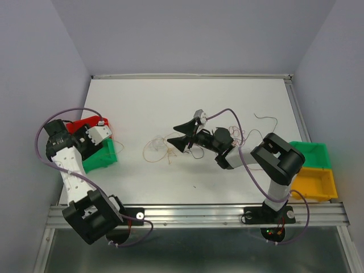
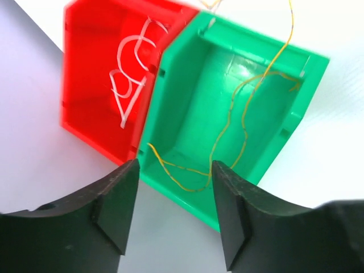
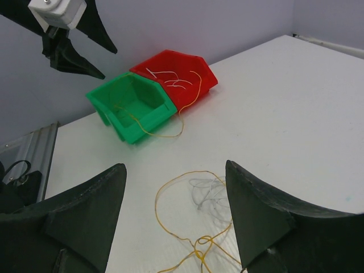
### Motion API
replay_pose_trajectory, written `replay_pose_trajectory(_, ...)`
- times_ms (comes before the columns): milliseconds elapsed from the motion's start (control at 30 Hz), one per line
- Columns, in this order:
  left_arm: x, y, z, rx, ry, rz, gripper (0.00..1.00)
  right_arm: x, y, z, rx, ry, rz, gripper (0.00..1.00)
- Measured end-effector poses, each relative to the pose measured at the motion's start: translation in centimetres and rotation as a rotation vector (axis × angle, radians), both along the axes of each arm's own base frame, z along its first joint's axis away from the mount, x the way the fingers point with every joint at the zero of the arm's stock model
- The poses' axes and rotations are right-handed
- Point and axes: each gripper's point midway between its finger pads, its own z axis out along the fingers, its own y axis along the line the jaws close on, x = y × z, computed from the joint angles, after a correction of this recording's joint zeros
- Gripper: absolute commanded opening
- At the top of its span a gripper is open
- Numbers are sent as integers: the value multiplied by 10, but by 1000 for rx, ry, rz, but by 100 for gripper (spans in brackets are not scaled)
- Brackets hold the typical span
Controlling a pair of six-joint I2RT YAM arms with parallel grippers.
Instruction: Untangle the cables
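The left arm is seen folded back over the table's [image 1: 142, 102] left edge, its left gripper [image 2: 175, 167] pointed down above a green bin [image 2: 166, 105], jaws released and empty. One yellow wire [image 2: 230, 114] is draped inside that bin and trails over its rim; pale strands [image 2: 128, 85] are seen in the red bin [image 2: 91, 68] touching it. The right arm is stretched low and leftward across mid-table, its right gripper [image 3: 175, 169] spread wide with nothing grasped. The cables [image 3: 200, 252] are left loosely knotted on the table just ahead of its fingers [image 3: 91, 205], with more wires [image 1: 239, 132] lying beside the right forearm.
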Motion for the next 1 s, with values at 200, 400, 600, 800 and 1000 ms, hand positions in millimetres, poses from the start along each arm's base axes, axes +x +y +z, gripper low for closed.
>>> replay_pose_trajectory(200,9,-40,20,12,-51,-82,67,1,0,2,3,-3,-4,76)
replay_pose_trajectory(400,20,-84,14,-69,-13,-136,68,15,-6,2,2,23,-90,76)
replay_pose_trajectory(600,54,-117,-10,-156,59,-77,67,38,-40,13,14,87,-244,79)
replay_pose_trajectory(800,74,-133,-23,-137,77,-73,91,53,-107,8,24,140,-396,81)
replay_pose_trajectory(1000,87,-131,-21,-13,83,-140,92,42,-124,4,18,151,-416,82)
